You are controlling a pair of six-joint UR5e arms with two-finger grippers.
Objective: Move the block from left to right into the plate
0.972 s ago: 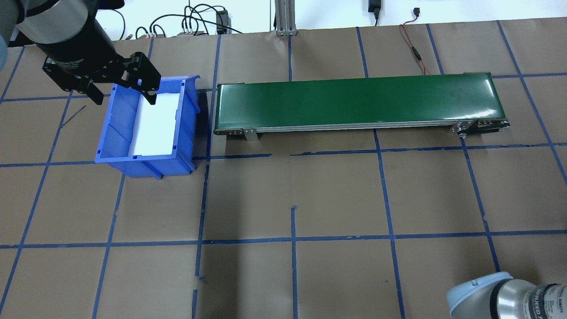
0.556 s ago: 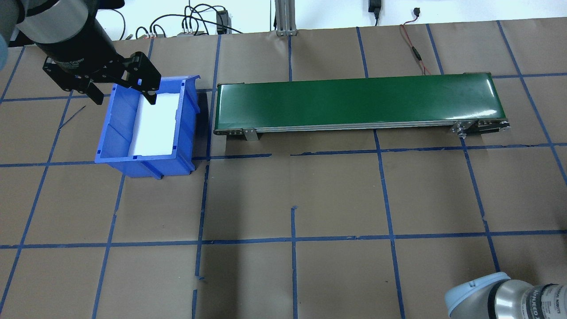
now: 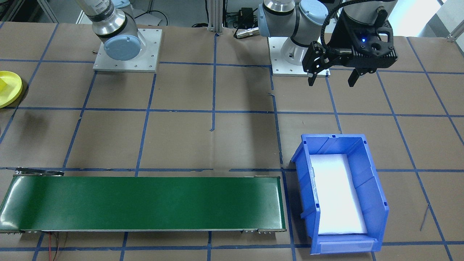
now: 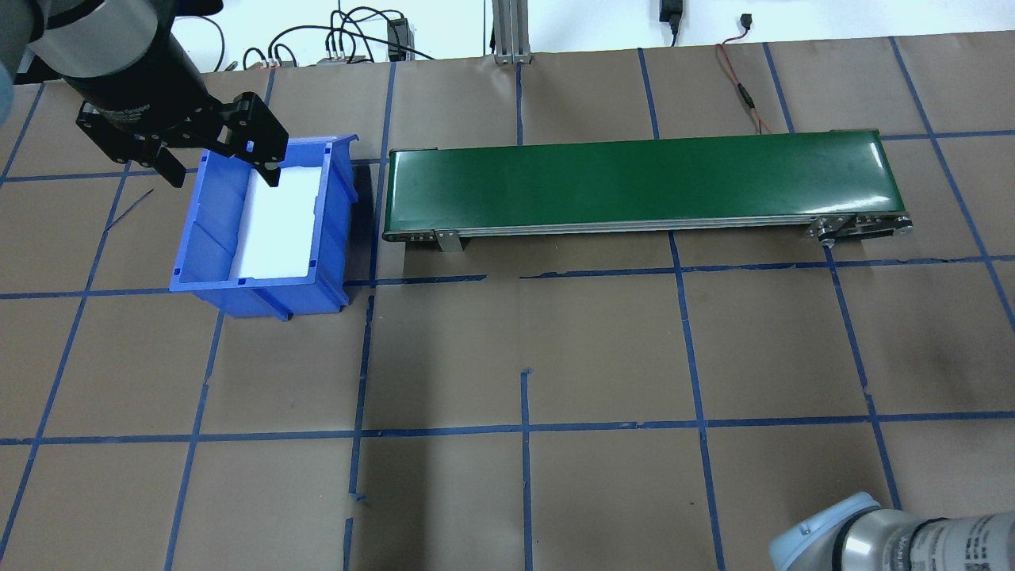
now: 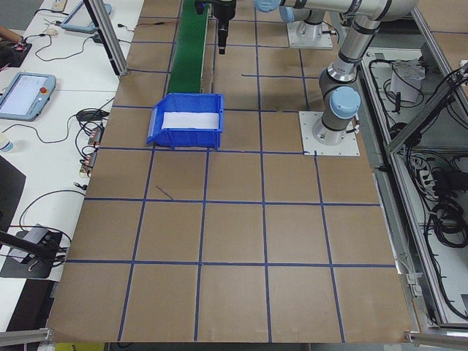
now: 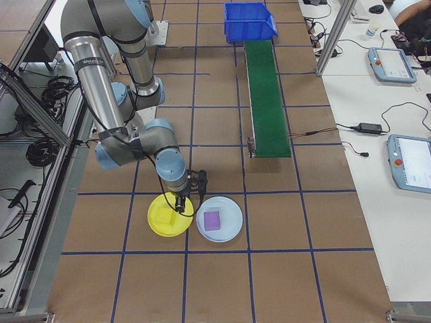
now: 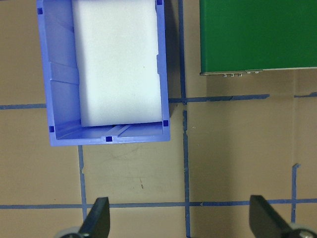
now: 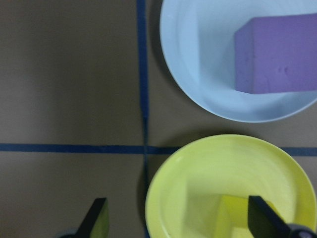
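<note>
The yellow plate (image 8: 198, 168) lies on the table with a yellow block (image 8: 237, 214) inside it; both also show in the exterior right view, the plate (image 6: 153, 225) and the block (image 6: 165, 216). My right gripper (image 8: 181, 223) hangs open just above the plate, holding nothing, and appears at the plate's edge (image 6: 188, 200). My left gripper (image 4: 224, 178) is open and empty, held high near the back end of the blue bin (image 4: 198, 230). From the front the left gripper (image 3: 331, 82) and the plate (image 3: 9, 90) sit far apart.
A light blue plate (image 8: 198, 64) with a purple block (image 8: 277, 54) lies right beside the yellow plate. A green conveyor belt (image 4: 634, 182) runs from beside the bin towards the right. The bin holds only a white foam liner (image 4: 281, 222). Operators' pendants and cables lie along the side tables.
The right arm's elbow has shifted left and lower at the bottom of the overhead view. The left arm and its open gripper have stayed put.
</note>
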